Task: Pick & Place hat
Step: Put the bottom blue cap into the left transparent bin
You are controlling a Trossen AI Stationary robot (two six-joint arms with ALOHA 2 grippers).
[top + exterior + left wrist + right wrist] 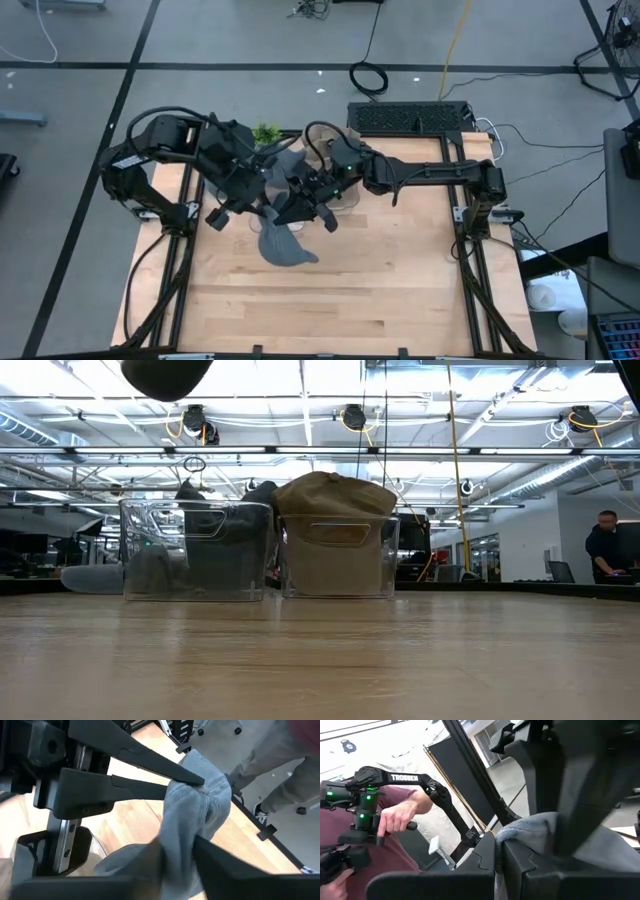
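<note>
A grey hat (280, 245) hangs above the middle of the table between my two arms, which meet over it. My left gripper (272, 198) comes from the table's left and is closing on the hat. My right gripper (303, 190) comes from the right and is shut on it. In the left wrist view the hat (200, 810) bunches between both pairs of fingers. The dark rounded shape (165, 375) at the top of the low view hangs clear of the table. My left gripper (175, 847) is closing on a bunched fold of the grey hat (177, 827) between its two fingers. The cloth hangs below the hold, lifted clear of the table. My right gripper (498, 842) pinches a gathered edge of the grey cloth (512, 829) between its fingertips, close beside the left gripper. In the left wrist view its fingertips (197, 781) close on the lower part of the bunch.
Two clear bins stand at the table's far side: the left one (195, 550) holds something dark, the right one (335, 555) holds a tan hat (335, 495). A small green plant (266, 133) sits near them. A person's hand (395, 820) grips a leader arm beyond the table.
</note>
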